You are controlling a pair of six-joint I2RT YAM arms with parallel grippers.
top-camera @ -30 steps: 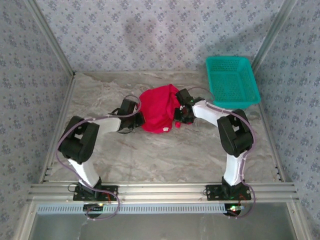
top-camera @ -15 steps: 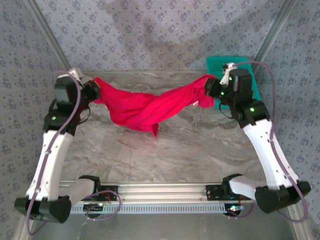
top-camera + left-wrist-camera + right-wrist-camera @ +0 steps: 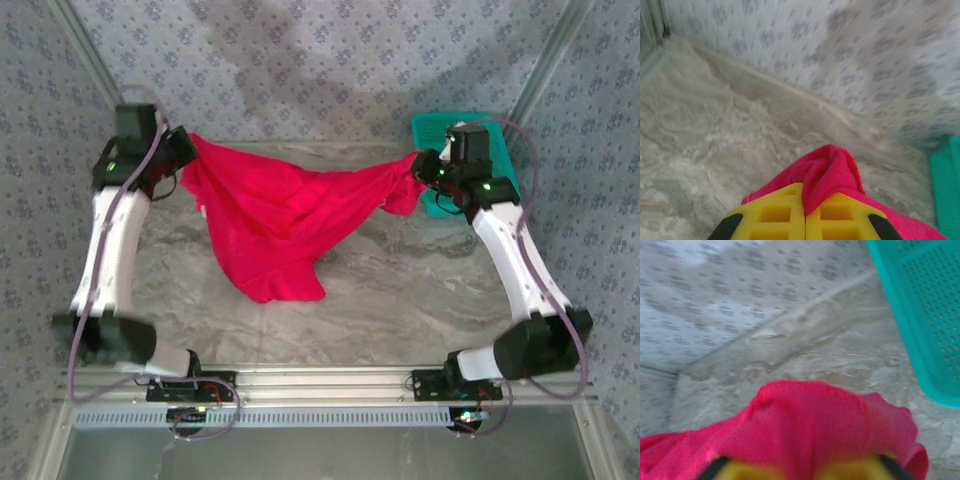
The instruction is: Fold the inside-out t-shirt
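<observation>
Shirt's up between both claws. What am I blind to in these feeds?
- Top view: red t-shirt, seams too small to tell which side faces out.
- Right wrist view: right claw buried under blurred cloth, so its bite is hidden.
- Left wrist view: left claw pinches a fold; the bottom edge cuts off which part.

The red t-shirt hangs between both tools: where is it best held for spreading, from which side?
Grip the t-shirt at its two upper ends, each from its own outer side, as the left tool and right tool do. The cloth sags to a point in the middle, so end grips should spread it.
</observation>
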